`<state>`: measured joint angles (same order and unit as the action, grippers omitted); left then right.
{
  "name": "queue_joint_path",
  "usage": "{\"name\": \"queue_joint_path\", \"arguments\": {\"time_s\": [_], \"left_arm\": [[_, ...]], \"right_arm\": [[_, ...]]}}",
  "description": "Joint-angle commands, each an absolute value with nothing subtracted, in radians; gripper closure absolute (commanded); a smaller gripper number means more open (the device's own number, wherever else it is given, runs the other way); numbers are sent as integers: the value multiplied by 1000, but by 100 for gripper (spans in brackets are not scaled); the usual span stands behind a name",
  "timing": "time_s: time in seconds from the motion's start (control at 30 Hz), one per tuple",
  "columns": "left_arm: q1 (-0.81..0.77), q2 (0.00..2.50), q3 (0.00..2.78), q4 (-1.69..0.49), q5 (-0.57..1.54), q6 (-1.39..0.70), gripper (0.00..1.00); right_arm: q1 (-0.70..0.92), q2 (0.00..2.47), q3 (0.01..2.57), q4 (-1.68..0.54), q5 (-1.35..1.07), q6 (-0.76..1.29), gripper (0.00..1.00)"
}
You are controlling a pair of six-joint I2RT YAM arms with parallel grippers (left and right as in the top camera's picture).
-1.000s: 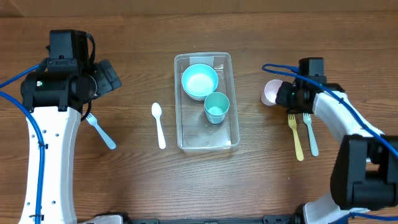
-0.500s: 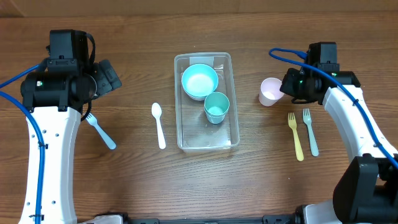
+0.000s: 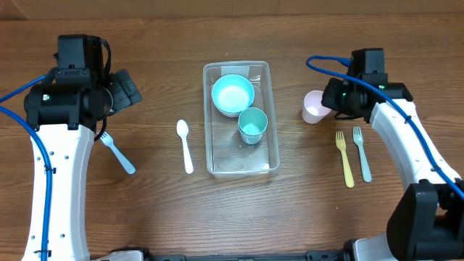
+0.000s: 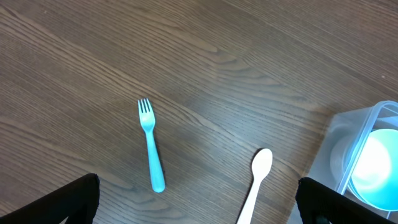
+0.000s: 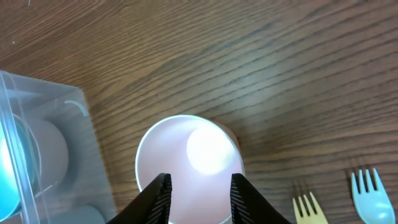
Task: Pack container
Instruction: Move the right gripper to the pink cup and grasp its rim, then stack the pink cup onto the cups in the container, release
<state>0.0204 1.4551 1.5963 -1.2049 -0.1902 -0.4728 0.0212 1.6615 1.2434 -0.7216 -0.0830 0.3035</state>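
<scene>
The left tool [image 4: 196,193] hangs with its jaws spread wide and nothing between them. A blue fork [image 4: 149,152] lies under it toward its left finger and a white spoon [image 4: 258,177] toward its right one. Both lie flat on the counter [image 3: 159,217], so a downward pinch could skid off them or scrape the wood. At the right edge of this tool's view, and to the left of the right tool [image 5: 199,196], sits the container [image 3: 208,138], between the two arms. A blue bowl [image 3: 232,94] and a teal cup [image 3: 252,125] already fill its far half. Anything brought in too high up the tub could knock them or catch the thick rim. If both arms reach in together they may clash. The right tool stands directly over the pink cup [image 5: 189,155], its jaws partly parted and clamping nothing. That gap looks narrower than the cup's mouth. A straight descent would probably land both fingers [image 5: 158,196] on or inside the rim, shoving or tipping the light cup. A toppled cup could roll to the tool's right onto the yellow fork [image 5: 305,208] and the second blue fork [image 5: 370,186].
</scene>
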Motion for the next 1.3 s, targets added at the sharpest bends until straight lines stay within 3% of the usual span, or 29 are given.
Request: {"name": "queue_joint_path", "arguments": {"time_s": [0.0,0.33,0.5,0.77,1.03,1.27], "left_arm": [[26,1445,1606,-1204,-183,-491,0],[26,1445,1606,-1204,-183,-491,0],[26,1445,1606,-1204,-183,-491,0],[26,1445,1606,-1204,-183,-491,0],[26,1445,1606,-1204,-183,-491,0],[26,1445,1606,-1204,-183,-491,0]], "right_arm": [[25,1652,1217,-703,-44,315,67],[25,1771,1190,-683,7,315,68],[25,1777,1190,-677,6,315,96],[65,1677,1287,-769,4,311,96],[360,1538,1648,-1061,30,308,96],[499,1581,1660,-1117,70,311,96]]}}
